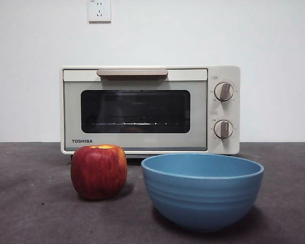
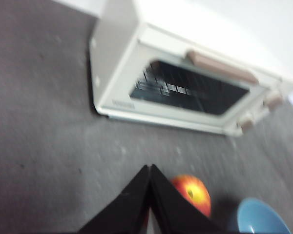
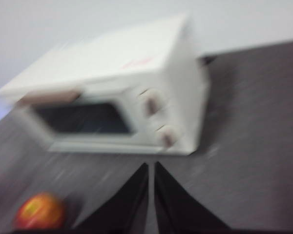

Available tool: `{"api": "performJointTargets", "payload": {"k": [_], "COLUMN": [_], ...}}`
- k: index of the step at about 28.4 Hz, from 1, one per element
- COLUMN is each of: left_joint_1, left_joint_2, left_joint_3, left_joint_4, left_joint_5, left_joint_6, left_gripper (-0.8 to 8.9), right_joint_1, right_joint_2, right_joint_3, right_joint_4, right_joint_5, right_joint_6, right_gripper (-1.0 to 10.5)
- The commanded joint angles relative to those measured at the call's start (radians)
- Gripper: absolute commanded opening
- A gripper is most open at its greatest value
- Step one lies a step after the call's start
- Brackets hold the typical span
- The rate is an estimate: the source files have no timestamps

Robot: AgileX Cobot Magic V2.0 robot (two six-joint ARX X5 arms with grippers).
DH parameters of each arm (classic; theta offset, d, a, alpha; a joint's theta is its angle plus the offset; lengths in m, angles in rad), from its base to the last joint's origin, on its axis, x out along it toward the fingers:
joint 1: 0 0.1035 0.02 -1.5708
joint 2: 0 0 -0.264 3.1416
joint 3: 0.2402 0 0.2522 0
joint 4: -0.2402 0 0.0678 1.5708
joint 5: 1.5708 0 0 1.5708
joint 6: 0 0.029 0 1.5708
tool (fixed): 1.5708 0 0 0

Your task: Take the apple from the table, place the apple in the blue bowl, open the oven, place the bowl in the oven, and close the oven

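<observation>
A red apple (image 1: 98, 171) with a yellow-orange top stands on the dark grey table (image 1: 30, 203), left of the blue bowl (image 1: 202, 190). The bowl holds nothing that I can see. Behind both stands the cream oven (image 1: 150, 109) with its door closed and its beige handle (image 1: 132, 73) on top. High above the table, my left gripper (image 2: 150, 169) is shut and holds nothing; the apple (image 2: 191, 193) and the bowl (image 2: 261, 218) lie below it. My right gripper (image 3: 151, 166) is also shut and bare, high up, with the apple (image 3: 39, 211) and the oven (image 3: 117, 107) below. Neither arm shows in the front view.
A white wall with a power socket (image 1: 99, 10) rises behind the oven. Two grey knobs (image 1: 223, 91) sit on the oven's right side. Bare table lies to the left of the apple and to the right of the bowl.
</observation>
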Motion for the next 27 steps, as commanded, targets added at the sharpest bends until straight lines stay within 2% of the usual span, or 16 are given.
{"api": "performJointTargets", "payload": {"k": [1, 4, 9, 15, 18, 19, 21, 22, 27], "left_joint_1": [-0.002, -0.015, -0.072, -0.127, -0.129, -0.129, -0.129, -0.129, -0.129], "left_joint_2": [0.078, 0.152, 0.233, 0.251, 0.251, 0.251, 0.251, 0.251, 0.251], "left_joint_3": [0.083, 0.156, 0.240, 0.257, 0.257, 0.257, 0.257, 0.257, 0.257], "left_joint_4": [-0.054, -0.132, -0.230, -0.248, -0.249, -0.249, -0.250, -0.250, -0.248], "left_joint_5": [0.065, 0.109, 0.114, 0.114, 0.114, 0.114, 0.114, 0.114, 0.114], "left_joint_6": [0.107, 0.154, 0.213, 0.228, 0.227, 0.227, 0.227, 0.227, 0.227], "left_gripper": [0.07, 0.07, 0.07, 0.07, 0.07, 0.07, 0.07, 0.07, 0.07], "right_joint_1": [0.036, 0.099, 0.231, 0.352, 0.375, 0.375, 0.375, 0.375, 0.414], "right_joint_2": [0.084, 0.170, 0.275, 0.326, 0.335, 0.335, 0.337, 0.338, 0.379], "right_joint_3": [0.084, 0.167, 0.259, 0.268, 0.268, 0.268, 0.268, 0.268, 0.268], "right_joint_4": [-0.077, -0.193, -0.339, -0.362, -0.340, -0.334, -0.335, -0.335, -0.321], "right_joint_5": [-0.069, -0.085, -0.083, -0.065, -0.066, -0.066, -0.055, -0.027, -0.013], "right_joint_6": [-0.109, -0.190, -0.296, -0.310, -0.309, -0.308, -0.289, -0.251, -0.241], "right_gripper": [0.0, 0.0, 0.0, 0.0, 0.1, 0.8, 4.1, 5.0, 5.0]}}
